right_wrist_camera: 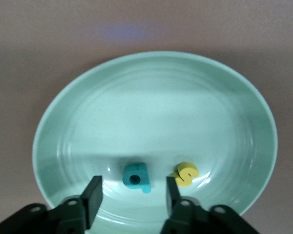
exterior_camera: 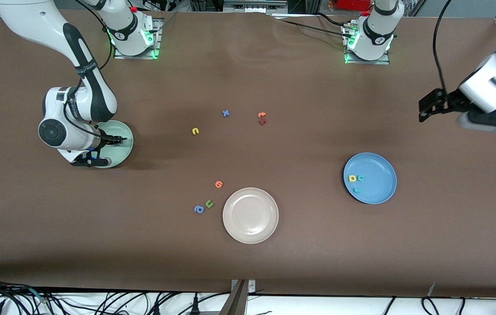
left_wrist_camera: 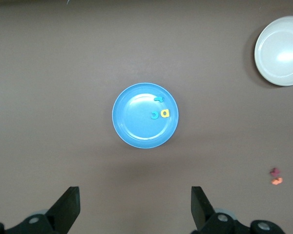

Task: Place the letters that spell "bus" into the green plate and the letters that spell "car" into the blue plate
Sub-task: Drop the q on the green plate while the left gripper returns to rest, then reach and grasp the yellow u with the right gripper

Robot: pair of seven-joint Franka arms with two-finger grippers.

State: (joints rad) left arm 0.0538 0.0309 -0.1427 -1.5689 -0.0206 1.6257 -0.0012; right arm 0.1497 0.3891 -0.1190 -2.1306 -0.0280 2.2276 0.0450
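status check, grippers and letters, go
Right gripper open over green plate, b and s in it. Left gripper open, waiting. Yellow u on table, path clear.

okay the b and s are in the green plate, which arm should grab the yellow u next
Right, probably. The right gripper is open over the green plate, just clear of the teal b, and the yellow u lies toward that end. The left gripper waits open above the blue plate.
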